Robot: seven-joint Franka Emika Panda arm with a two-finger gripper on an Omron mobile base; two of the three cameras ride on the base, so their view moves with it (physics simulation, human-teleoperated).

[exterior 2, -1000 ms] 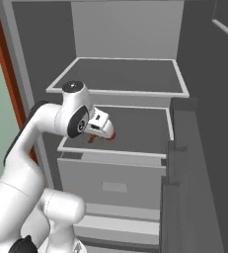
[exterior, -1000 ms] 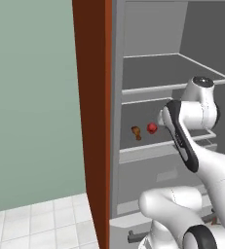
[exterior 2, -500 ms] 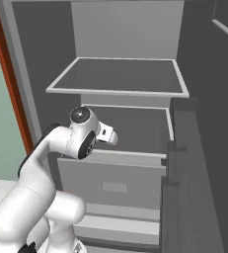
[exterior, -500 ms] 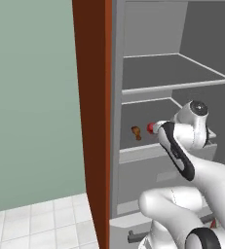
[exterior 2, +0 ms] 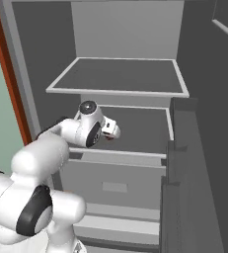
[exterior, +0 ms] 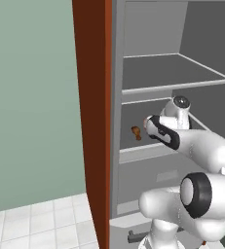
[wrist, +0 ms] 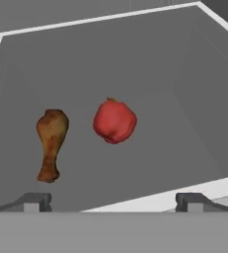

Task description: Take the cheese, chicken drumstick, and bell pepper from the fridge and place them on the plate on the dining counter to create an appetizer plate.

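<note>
You had the gripper [wrist: 113,201] spread wide and empty at the bottom of the hand view, presumably to straddle a food. On the fridge [exterior: 182,73] shelf, the bell pepper [wrist: 114,121] sat mid-frame, with the chicken drumstick [wrist: 51,143] just left, apart.

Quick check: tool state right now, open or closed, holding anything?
Tool: open and empty, fingertips spread wide, facing the bell pepper and chicken drumstick on the fridge shelf.
</note>
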